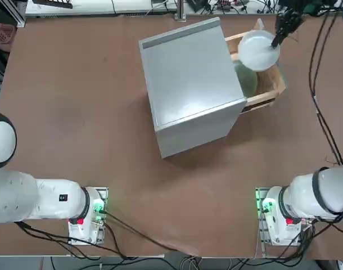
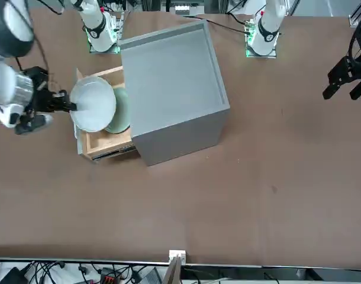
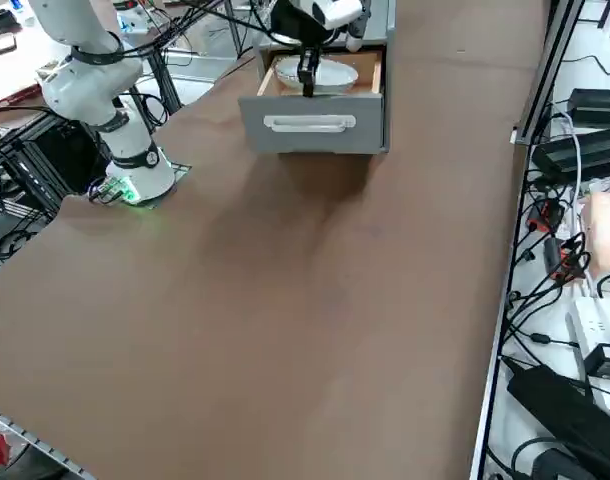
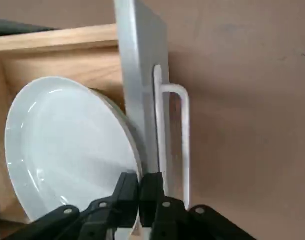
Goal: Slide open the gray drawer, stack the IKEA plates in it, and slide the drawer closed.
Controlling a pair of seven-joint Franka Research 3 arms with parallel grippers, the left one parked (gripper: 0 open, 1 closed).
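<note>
partly, the green plate (image 1: 247,79) is hidden: in the top view about half of it shows in the tray (image 1: 271,84), under the white plate (image 1: 258,50) and the cabinet's edge. in the front view a green crescent (image 2: 120,112) peeks out at the right of the white plate (image 2: 93,104). the drawer (image 1: 188,84) sits upper centre in the top view, its wooden tray pulled out toward the upper right; most of the tray's floor is covered. in the side view the cabinet is cut off by the top edge of the frame, and only the drawer front (image 3: 315,125) with its handle and a bit of the white plate (image 3: 318,72) show. the right gripper (image 1: 276,40) is at the upper right of the top view, over the tray's outer end; its jaws are clamped on the white plate's rim. the wrist view shows the fingers (image 4: 126,192) pressed together on that rim, the plate (image 4: 67,145) tilted and close to the gray front panel (image 4: 140,85), with the wire handle (image 4: 172,135) just past it. whether the white plate touches the green one cannot be told. the tray's walls hem the plates in closely; the table (image 1: 76,112) spreads bare to the left and below the drawer.
</note>
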